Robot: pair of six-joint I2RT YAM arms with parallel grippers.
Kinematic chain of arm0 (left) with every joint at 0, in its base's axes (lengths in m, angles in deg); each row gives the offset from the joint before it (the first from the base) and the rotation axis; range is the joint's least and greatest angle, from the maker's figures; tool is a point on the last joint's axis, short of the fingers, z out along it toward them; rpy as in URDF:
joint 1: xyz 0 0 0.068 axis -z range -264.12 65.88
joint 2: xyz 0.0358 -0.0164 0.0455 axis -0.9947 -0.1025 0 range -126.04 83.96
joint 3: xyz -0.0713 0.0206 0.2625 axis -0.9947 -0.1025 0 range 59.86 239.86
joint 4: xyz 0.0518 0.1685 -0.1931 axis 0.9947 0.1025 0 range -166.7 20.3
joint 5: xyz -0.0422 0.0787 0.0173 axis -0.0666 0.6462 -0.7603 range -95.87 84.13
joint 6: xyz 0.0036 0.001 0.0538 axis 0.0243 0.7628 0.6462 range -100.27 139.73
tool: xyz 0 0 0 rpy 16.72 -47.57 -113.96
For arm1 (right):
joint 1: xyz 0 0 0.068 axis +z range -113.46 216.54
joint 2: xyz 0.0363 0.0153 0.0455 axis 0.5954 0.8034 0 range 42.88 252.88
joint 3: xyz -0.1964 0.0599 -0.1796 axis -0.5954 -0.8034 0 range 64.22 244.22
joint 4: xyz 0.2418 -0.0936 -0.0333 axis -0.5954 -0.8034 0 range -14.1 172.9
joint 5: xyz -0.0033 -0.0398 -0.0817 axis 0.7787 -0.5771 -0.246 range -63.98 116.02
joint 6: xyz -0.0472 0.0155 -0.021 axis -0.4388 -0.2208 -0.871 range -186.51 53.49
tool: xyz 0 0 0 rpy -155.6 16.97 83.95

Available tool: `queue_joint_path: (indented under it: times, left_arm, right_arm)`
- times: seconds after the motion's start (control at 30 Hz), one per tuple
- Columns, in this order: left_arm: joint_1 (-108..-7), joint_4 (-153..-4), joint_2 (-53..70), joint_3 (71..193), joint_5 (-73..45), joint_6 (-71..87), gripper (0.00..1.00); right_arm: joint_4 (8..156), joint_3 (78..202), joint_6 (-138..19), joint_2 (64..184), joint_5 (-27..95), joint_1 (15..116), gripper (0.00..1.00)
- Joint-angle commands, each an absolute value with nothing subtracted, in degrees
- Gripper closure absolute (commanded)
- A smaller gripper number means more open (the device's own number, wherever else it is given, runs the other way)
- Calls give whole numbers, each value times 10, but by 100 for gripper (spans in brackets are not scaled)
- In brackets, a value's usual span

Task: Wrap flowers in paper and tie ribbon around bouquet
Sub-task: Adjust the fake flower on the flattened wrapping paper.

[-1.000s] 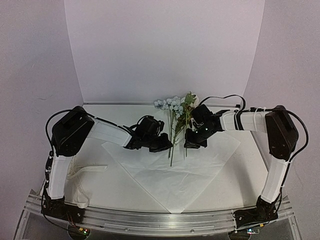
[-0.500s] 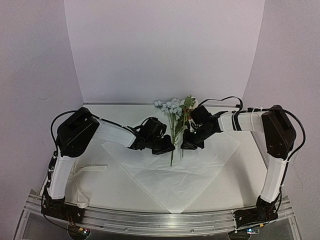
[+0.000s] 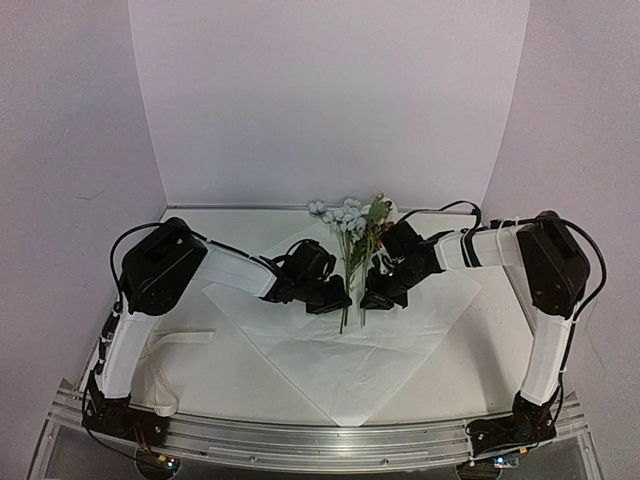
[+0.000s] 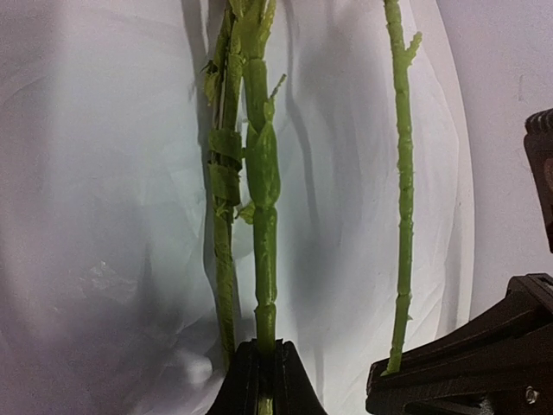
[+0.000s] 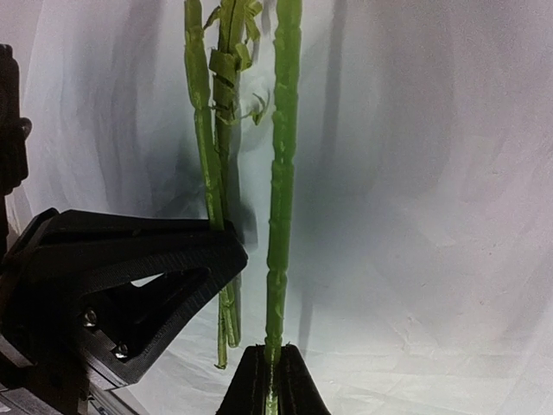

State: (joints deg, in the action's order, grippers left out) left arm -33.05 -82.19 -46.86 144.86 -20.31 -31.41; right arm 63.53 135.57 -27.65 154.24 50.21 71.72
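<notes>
The flowers [image 3: 350, 216] lie along the middle of the paper [image 3: 350, 365], blooms toward the back wall and stem ends toward me. My left gripper [image 3: 336, 299] is shut on one green stem [image 4: 263, 285], with one other stem [image 4: 223, 259] just to its left. My right gripper [image 3: 371, 298] is shut on another stem [image 5: 278, 251], close beside the left one. In the left wrist view my left gripper [image 4: 264, 367] pinches its stem low down, and the right gripper's body [image 4: 467, 363] shows at the lower right. The right gripper [image 5: 273, 372] pinches its stem the same way. The ribbon [image 3: 185, 338] lies loose at the left.
The paper sits as a diamond with one corner near the front rail [image 3: 330, 440]. White walls [image 3: 330, 100] close the back and sides. The ribbon loops down past the left arm's base [image 3: 110, 405].
Both grippers have drawn a little closer together and toward the near side, still shut on their stems. The flower bunch has shifted slightly with them.
</notes>
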Motion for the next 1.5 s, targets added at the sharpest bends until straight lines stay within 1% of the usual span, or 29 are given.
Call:
queue_joint_path:
  times: [0.0,0.23,0.33,0.43,0.53,0.63,0.8,0.9,1.03,1.2,1.3,1.37,1.47]
  left_arm:
    - [-327,-820,-479,1469,-216,-321,100]
    - [-327,-835,-484,1466,-234,-321,99]
    - [-327,-844,-483,1463,-242,-321,95]
    - [-326,-847,-481,1462,-249,-320,89]
    - [-325,-849,-472,1457,-250,-318,83]
    - [-325,-850,-463,1453,-253,-314,77]
    - [-324,-853,-448,1445,-257,-303,72]
    - [-323,-853,-426,1437,-252,-289,66]
    - [-323,-846,-391,1430,-244,-268,60]
    - [-323,-835,-344,1412,-229,-257,52]
    - [-324,-825,-302,1375,-208,-265,48]
    - [-324,-807,-263,1343,-184,-279,42]
    - [-324,-794,-202,1265,-149,-318,39]
  right_arm:
    - [635,1370,-282,1558,537,721,100]
    - [592,1391,-300,1557,573,721,100]
    - [577,1398,-308,1554,585,721,100]
    - [566,1404,-313,1553,597,721,90]
    - [562,1403,-315,1549,596,721,85]
    - [561,1399,-316,1542,592,721,82]
    - [547,1397,-319,1523,579,721,75]
    - [516,1393,-333,1497,552,722,67]
    - [481,1381,-346,1454,516,721,51]
    - [467,1327,-360,1381,472,728,38]
    - [443,1287,-385,1337,430,752,33]
    - [432,1260,-404,1306,389,782,30]
    - [428,1216,-416,1273,340,821,27]
